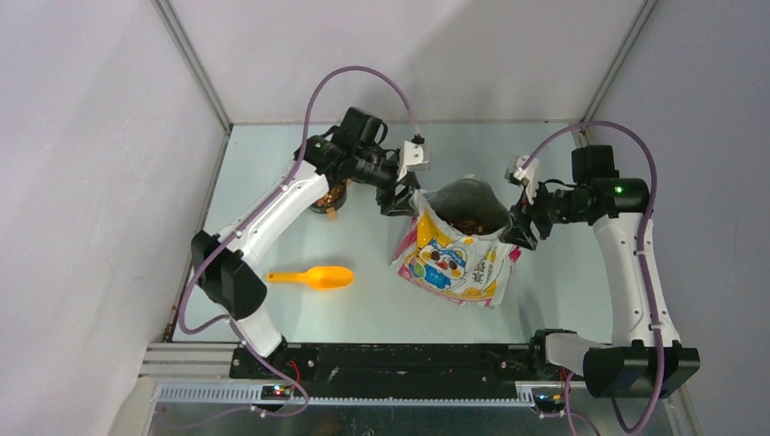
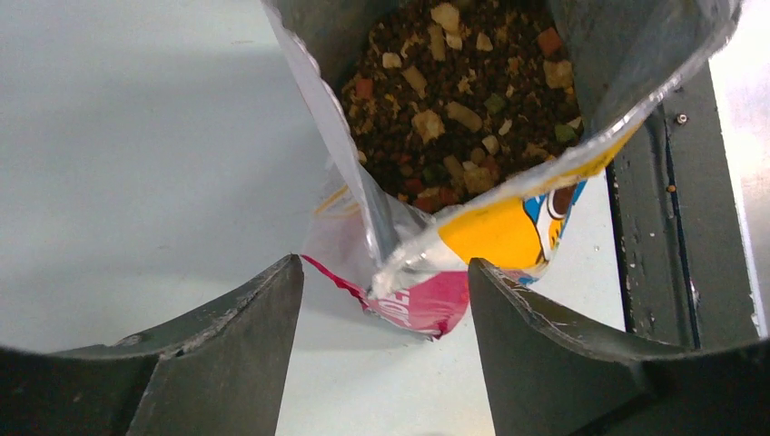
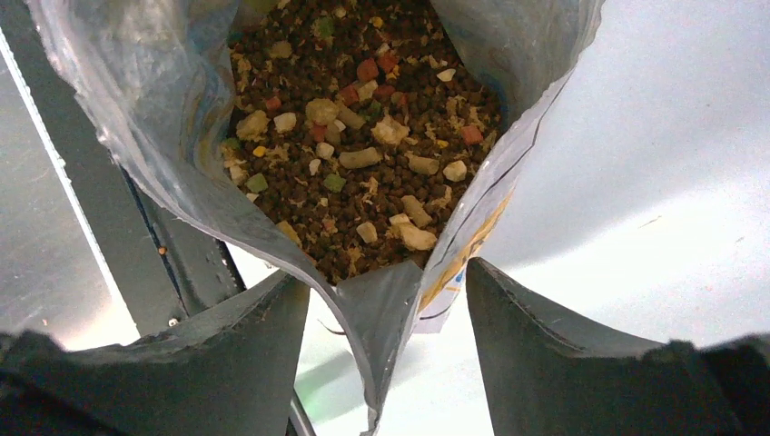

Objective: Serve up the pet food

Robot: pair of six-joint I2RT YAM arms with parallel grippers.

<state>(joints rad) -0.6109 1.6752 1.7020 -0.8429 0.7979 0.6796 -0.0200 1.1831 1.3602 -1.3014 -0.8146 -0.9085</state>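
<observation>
The pet food [image 1: 469,223] is a heap of dark brown kibble with tan, red and green bits, lying inside the open printed bag [image 1: 454,259], which stands mid-table. My left gripper [image 1: 399,202] is open at the bag's left top corner. In the left wrist view the pink-and-yellow corner of the bag [image 2: 427,300] hangs loose between the spread fingers [image 2: 245,345], with the pet food [image 2: 454,100] beyond. My right gripper [image 1: 522,232] is open at the bag's right top corner. There the silver bag edge [image 3: 399,318] stands free between its jaws, below the pet food [image 3: 363,154].
An orange scoop [image 1: 313,277] lies on the table left of the bag. A small dish [image 1: 331,195] with brown bits sits partly hidden under my left arm. Enclosure walls close in the left, back and right; a black rail [image 1: 409,359] runs along the near edge.
</observation>
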